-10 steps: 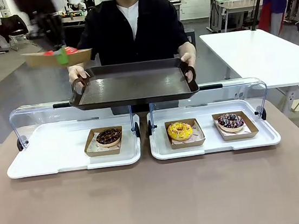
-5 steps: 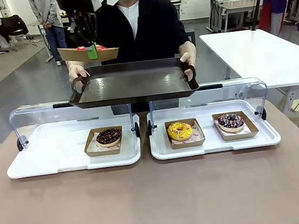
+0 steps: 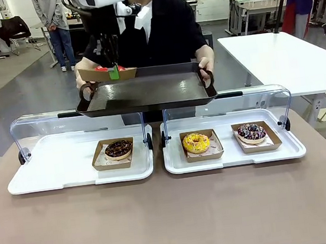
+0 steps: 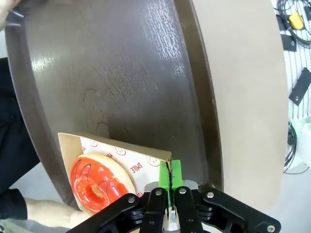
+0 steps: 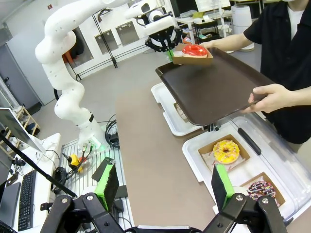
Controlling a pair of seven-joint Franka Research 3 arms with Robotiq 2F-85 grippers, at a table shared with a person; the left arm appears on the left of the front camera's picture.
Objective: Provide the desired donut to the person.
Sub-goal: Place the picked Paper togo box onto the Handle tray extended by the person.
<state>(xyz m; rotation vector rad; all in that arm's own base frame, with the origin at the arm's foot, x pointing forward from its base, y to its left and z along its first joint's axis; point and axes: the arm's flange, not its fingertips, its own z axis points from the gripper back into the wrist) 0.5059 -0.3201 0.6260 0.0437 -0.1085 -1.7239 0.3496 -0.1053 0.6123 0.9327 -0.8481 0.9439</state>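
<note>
Pinching the box [image 4: 138, 162] of the red donut [image 4: 97, 182] by one wall, the left gripper [image 4: 169, 169] hangs over the serving tray [image 4: 121, 73] corner — released there, it could tip off.

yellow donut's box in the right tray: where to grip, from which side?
I'd pinch the near wall of the yellow donut's box from above, on the robot's side. It is open-topped with thin upright walls, and the clear lid stands open behind it. The left hand holds the red donut's box by one wall likewise.
</note>
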